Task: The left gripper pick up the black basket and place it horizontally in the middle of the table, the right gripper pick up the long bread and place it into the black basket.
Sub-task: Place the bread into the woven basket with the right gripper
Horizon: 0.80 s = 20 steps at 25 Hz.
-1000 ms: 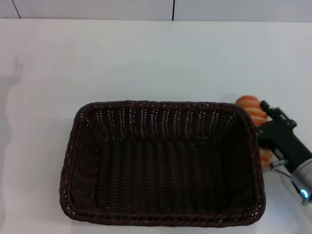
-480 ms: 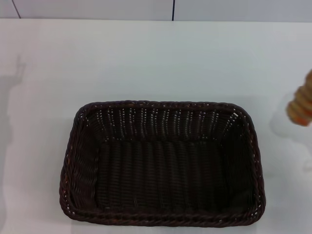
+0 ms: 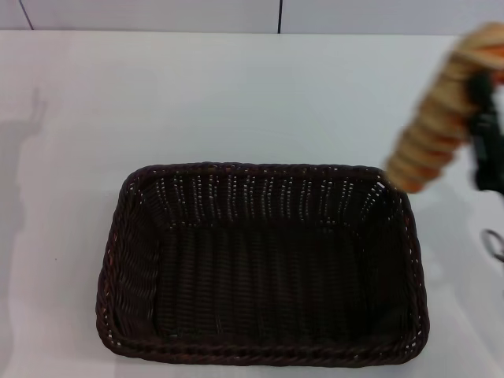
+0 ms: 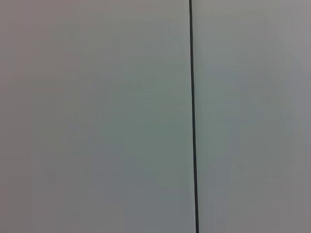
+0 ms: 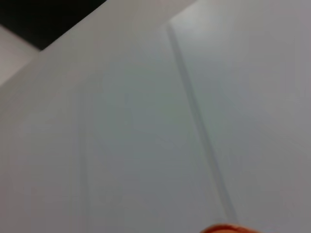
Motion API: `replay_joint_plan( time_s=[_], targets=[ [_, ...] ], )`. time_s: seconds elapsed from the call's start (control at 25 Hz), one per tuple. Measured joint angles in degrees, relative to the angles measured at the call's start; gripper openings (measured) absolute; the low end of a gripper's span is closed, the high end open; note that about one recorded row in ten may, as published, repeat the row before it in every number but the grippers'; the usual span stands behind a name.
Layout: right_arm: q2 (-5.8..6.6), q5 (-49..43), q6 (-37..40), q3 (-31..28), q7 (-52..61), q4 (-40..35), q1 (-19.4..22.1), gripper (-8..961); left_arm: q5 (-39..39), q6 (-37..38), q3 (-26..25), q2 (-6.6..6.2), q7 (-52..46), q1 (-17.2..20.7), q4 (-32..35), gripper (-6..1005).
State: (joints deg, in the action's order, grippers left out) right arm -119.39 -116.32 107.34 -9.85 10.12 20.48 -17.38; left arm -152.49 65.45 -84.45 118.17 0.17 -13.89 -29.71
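The black basket (image 3: 260, 268) lies lengthwise across the white table (image 3: 236, 102), open side up and empty. My right gripper (image 3: 475, 106) is at the right edge of the head view, raised above the table. It is shut on the long bread (image 3: 437, 114), which hangs tilted with its lower end just above the basket's far right corner. An orange bit of the bread (image 5: 223, 229) shows at the edge of the right wrist view. My left gripper is out of view.
The table's far edge meets a pale panelled wall with a dark seam (image 3: 280, 16). The left wrist view shows only that wall and a seam (image 4: 193, 116). A thin cable loop (image 3: 494, 244) shows at the right edge.
My right gripper has lifted the bread from the table beside the basket's right side, swung out of view, and now holds it high over the basket's far right corner.
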Motion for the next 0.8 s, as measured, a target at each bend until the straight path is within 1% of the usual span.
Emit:
replay_joint_plan(
  time_s=[0.12,0.24,0.32,0.36,0.44,0.56,0.68,0.8],
  targets=[
    [0.04,-5.03,-5.22,0.01,0.25,2.18,-2.64,466,0.00,0.00,-0.01,-0.01,-0.42,-0.05,0.00,813],
    [0.05,-10.30,-8.86,0.01,0.61,4.34,-4.20,416,0.00,0.00,-0.07,-0.10,-1.42,0.02,0.00,813],
    [0.04,-12.35,-10.91,0.01,0.68,5.50,-4.80,424,0.00,-0.01,-0.12,-0.10,-1.52,0.07,0.00,813],
    [0.04,-14.18,-13.17,0.01,0.71,6.66,-5.37,429,0.00,-0.02,-0.25,-0.11,-1.55,0.10,0.00,813],
    [0.09,-14.67,-13.96,0.00,0.72,7.08,-5.57,437,0.00,-0.01,-0.28,-0.12,-1.55,0.12,0.00,813],
    [0.15,-16.02,-15.58,-0.05,0.77,7.61,-5.90,538,0.00,-0.01,-0.36,-0.13,-1.56,0.13,0.12,813],
    [0.18,-15.97,-15.61,-0.32,0.90,7.63,-5.83,638,0.00,0.00,-0.36,-0.13,-1.57,0.17,0.22,812],
    [0.29,-15.72,-15.34,-1.44,1.78,7.62,-5.29,639,0.00,0.00,-0.39,-0.13,-1.58,0.31,0.39,812]
  ],
)
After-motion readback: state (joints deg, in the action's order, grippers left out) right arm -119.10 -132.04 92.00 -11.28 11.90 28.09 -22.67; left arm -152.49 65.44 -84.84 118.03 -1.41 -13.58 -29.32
